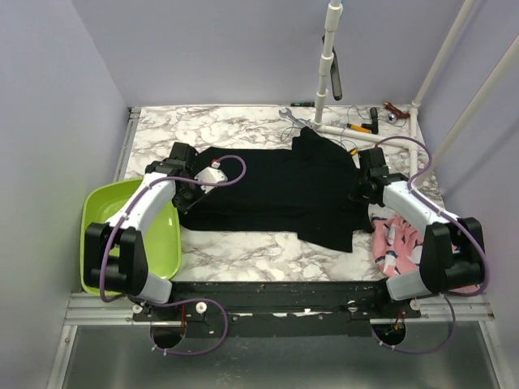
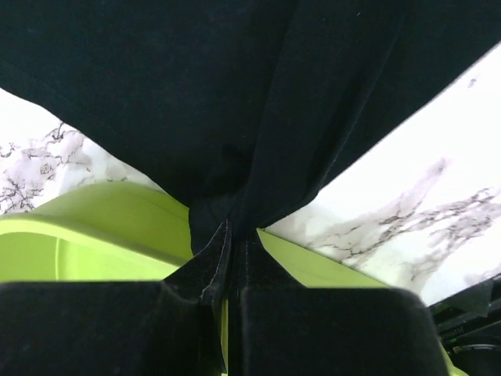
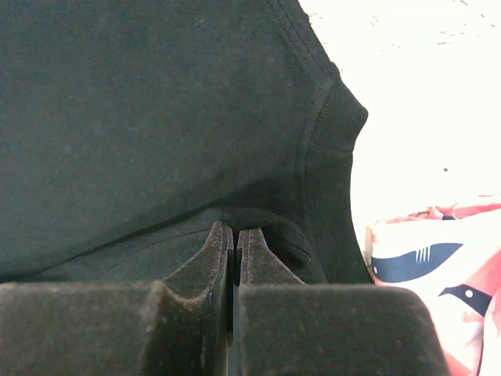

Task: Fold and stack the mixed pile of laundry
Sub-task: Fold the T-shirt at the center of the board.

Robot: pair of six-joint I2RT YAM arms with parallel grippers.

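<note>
Pale lilac walls are enclosing a table (image 1: pixel 235 247) with a glossy white marble-patterned top veined in grey. Across its middle the black garment (image 1: pixel 276 194) is lying spread out as a broad, matte, soft sheet. Its near edge is running fairly straight, and a flap is hanging lower toward the right. The left gripper (image 2: pixel 231 235) is pinching the cloth's left edge, its dark fingers pressed together, and the fabric is gathering into folds that fan away from the grip. The right gripper (image 3: pixel 235 231) is likewise pressed together on the right edge, beside a stitched, rounded hem. Just right of that, the pink garment (image 3: pixel 438 266), with its dark shark print, is lying crumpled under the right arm. A lime green plastic basin (image 1: pixel 97 212), smooth and rounded, is sitting at the table's left side beneath the left arm. At the back, a metal wrench (image 1: pixel 293 118) is resting near a white pipe frame (image 1: pixel 324 73).
</note>
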